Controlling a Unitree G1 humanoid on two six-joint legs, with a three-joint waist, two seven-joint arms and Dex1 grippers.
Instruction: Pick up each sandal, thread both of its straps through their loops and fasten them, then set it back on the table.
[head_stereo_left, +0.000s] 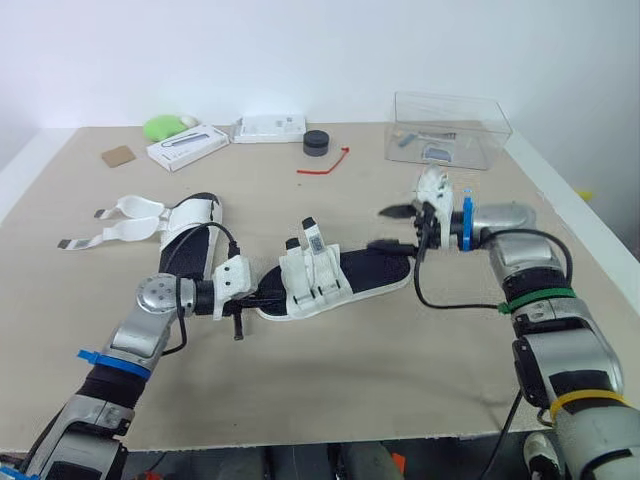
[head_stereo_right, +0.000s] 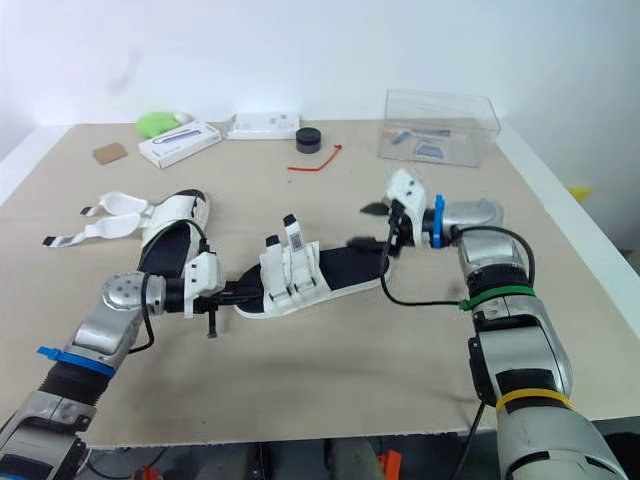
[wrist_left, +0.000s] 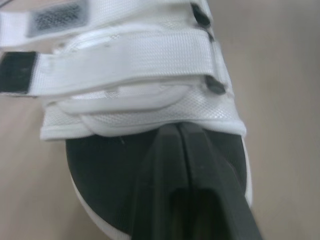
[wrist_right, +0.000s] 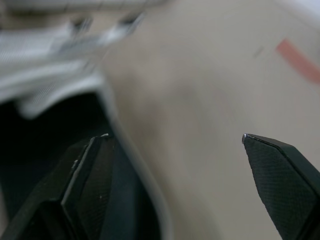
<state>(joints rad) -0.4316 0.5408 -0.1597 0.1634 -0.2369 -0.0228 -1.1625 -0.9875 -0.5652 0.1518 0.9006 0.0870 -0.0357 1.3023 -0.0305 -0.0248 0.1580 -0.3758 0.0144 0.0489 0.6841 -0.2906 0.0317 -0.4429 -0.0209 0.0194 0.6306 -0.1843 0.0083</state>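
Observation:
A white sandal with a black insole lies mid-table, toe toward my left arm. Its two straps cross the upper, and their ends stick up. My left gripper is shut, its fingers lying together over the toe of the insole with nothing between them. My right gripper is open at the heel; one finger is over the insole and the other is over bare table. A second sandal lies at the left with its straps spread loose.
At the back stand a clear plastic box, a black round object, a red tie, a white box, a white package and a green object. A cardboard piece lies back left.

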